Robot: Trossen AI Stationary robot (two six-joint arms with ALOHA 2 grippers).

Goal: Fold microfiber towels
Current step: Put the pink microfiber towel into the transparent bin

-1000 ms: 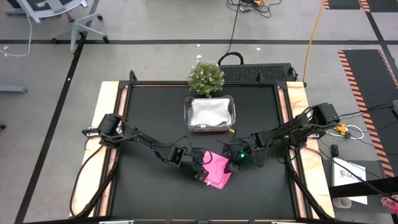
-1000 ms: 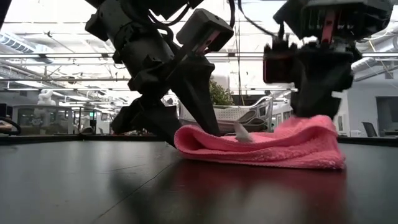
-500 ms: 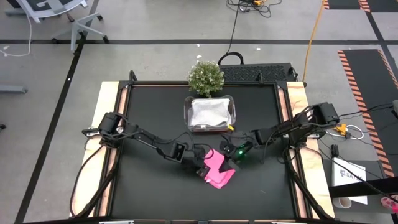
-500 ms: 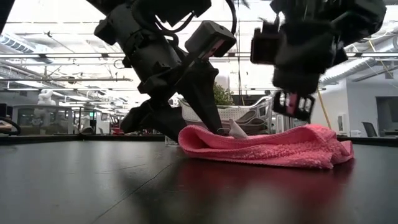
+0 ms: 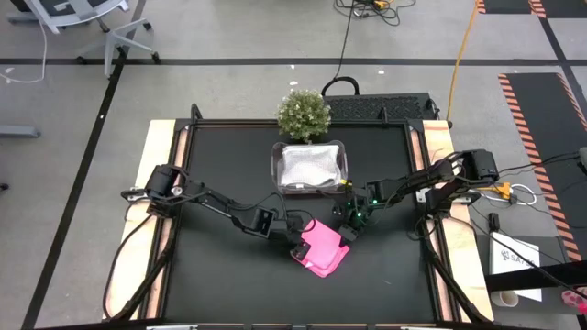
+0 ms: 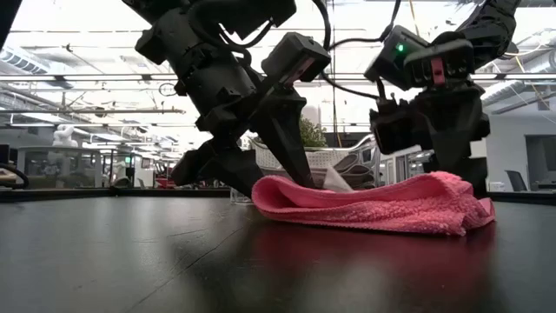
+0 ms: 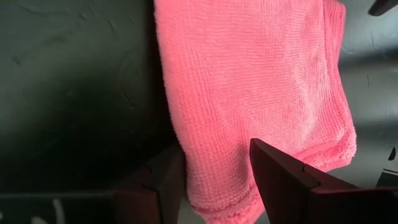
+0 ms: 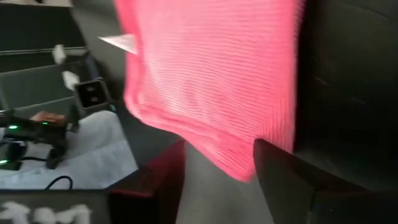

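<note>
A bright pink microfiber towel lies folded on the black table top, right of centre. My left gripper stands open at the towel's left end, fingers pointing down and straddling its edge. My right gripper is open just beyond the towel's far right corner. The towel's edge shows ahead of and between its fingers. A white label sticks up from the fold. Light grey towels lie in the tub. My left gripper comes slanting down from the table's left. One fingertip stands on the top of the towel near its left edge. The other fingertip stands on the bare table beside that edge. The towel lies flat. Whether my right gripper touches the towel I cannot tell.
A clear plastic tub stands at the table's far middle, with a small potted plant behind it. The table's pale wooden side strips bound the black mat. The mat is bare at the near left.
My right gripper has let go of the towel's right end and drawn back toward the table's far right. That end, held up a second ago, has sunk lower onto the table. My left gripper stays at the towel's left end.
</note>
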